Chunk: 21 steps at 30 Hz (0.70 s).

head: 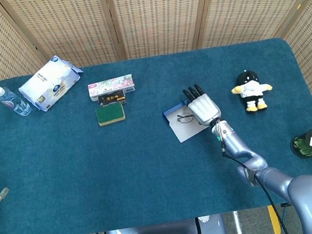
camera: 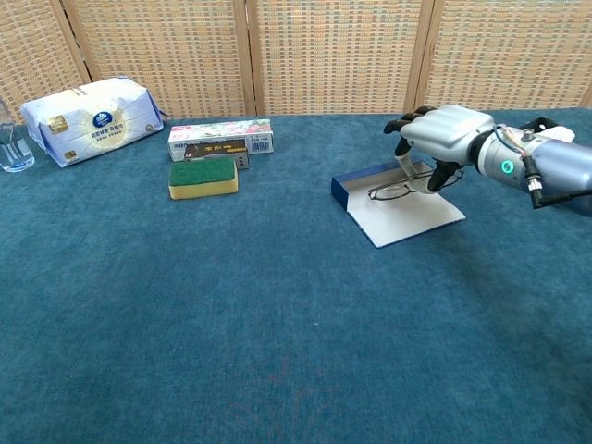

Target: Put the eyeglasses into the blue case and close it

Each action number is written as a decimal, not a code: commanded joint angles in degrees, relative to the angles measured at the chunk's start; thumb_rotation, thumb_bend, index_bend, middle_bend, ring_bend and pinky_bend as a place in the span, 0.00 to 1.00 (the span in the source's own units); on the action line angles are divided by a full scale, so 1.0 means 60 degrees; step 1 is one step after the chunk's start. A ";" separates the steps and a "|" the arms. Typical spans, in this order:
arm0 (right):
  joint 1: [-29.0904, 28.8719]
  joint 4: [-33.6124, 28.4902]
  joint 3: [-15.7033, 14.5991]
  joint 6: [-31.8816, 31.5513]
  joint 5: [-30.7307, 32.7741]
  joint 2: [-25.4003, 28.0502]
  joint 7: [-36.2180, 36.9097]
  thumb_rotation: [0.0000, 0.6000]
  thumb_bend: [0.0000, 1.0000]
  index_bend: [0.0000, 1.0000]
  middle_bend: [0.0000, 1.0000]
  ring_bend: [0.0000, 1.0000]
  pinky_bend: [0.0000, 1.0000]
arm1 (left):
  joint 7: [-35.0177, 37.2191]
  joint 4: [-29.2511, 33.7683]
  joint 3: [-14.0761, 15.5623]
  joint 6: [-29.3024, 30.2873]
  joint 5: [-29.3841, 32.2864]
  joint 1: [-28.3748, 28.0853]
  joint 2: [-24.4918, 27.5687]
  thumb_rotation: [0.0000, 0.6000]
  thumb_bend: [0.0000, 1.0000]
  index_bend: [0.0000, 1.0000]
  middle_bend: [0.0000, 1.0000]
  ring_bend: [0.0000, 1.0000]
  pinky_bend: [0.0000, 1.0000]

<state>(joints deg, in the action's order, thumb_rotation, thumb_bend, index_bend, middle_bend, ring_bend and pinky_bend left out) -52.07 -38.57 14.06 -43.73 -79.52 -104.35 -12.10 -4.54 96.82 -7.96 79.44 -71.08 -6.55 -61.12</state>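
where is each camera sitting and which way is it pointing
Head view: sits high, looking steeply down on the whole blue-carpeted table; shows the right hand and its silver arm, plus left-hand fingertips at the left edge.
Chest view: sits low at the table's near edge, looking across it toward the wicker screens; shows only the right hand and forearm.
Shared: both show the right hand holding the thin-framed eyeglasses over the open blue case, and the green-and-yellow sponge.

I count one glasses (head: pixel 186 117), one blue case (head: pixel 176 127), one sponge (head: pixel 110 114), one toy (head: pixel 250 91), one bottle (head: pixel 11 101).
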 commanded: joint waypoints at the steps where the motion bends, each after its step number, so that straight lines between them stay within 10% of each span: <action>1: -0.0289 0.0532 -0.0073 0.0062 -0.0037 -0.0340 -0.0022 1.00 0.52 0.61 0.08 0.00 0.00 | 0.0027 0.0012 0.0012 -0.0029 0.0005 -0.0009 0.0020 1.00 0.00 0.00 0.00 0.00 0.00; 21: -0.1114 0.2419 -0.0411 0.0298 -0.0143 -0.1572 0.0093 1.00 0.52 0.61 0.08 0.00 0.00 | 0.0173 -0.0042 -0.0004 -0.0257 0.0222 -0.0107 0.0088 1.00 0.00 0.00 0.00 0.00 0.00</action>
<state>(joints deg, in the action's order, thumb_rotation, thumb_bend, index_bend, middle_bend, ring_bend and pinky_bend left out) -58.48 -24.42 11.64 -42.08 -80.42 -113.48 -11.53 -3.52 96.58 -7.98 77.93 -69.78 -7.16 -60.61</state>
